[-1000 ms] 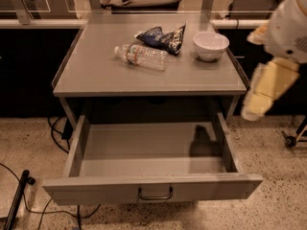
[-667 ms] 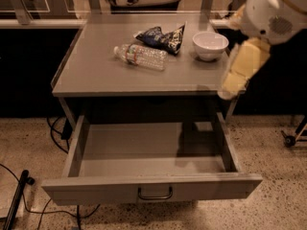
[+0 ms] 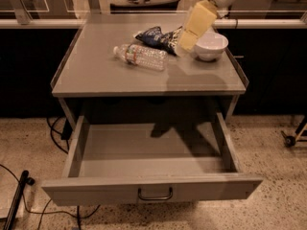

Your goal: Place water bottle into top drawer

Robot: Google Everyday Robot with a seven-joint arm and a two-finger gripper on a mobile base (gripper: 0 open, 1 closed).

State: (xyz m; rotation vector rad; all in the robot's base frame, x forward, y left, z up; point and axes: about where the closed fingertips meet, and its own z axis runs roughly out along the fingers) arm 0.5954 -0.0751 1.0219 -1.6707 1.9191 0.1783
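The water bottle lies on its side on the grey tabletop, left of centre, with its cap pointing left. The top drawer is pulled fully out below the tabletop and nothing lies in it; its loop handle sits at the middle of the front. My gripper hangs at the end of the white arm over the back right of the tabletop, between the snack bag and the bowl. It is to the right of the bottle and apart from it.
A dark blue snack bag lies behind the bottle. A white bowl stands at the back right of the tabletop. Cables run over the speckled floor at the left. A wheeled foot stands at the right.
The arm has swung left and back from beside the table's right edge to above the tabletop by the snack bag and bowl. The bottle and the drawer have not moved.
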